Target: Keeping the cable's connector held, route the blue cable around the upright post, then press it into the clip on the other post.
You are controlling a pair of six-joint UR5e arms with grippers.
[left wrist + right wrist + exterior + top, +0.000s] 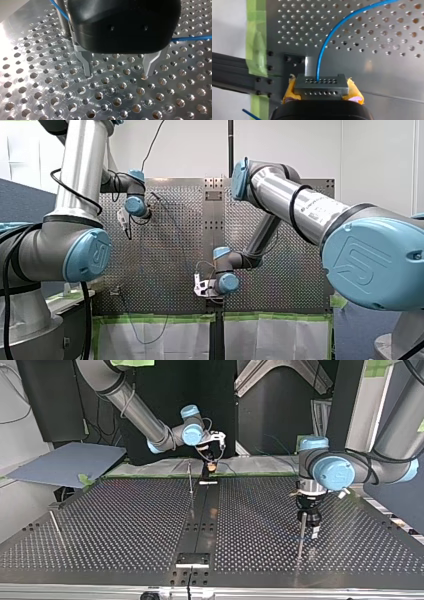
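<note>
perforated table [382,75], connector [321,85] in my right gripper [322,94]

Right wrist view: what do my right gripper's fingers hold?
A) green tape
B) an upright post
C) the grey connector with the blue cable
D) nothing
C: the grey connector sits clamped in my right gripper, between its yellow pads, with the blue cable curving away from it.
</note>
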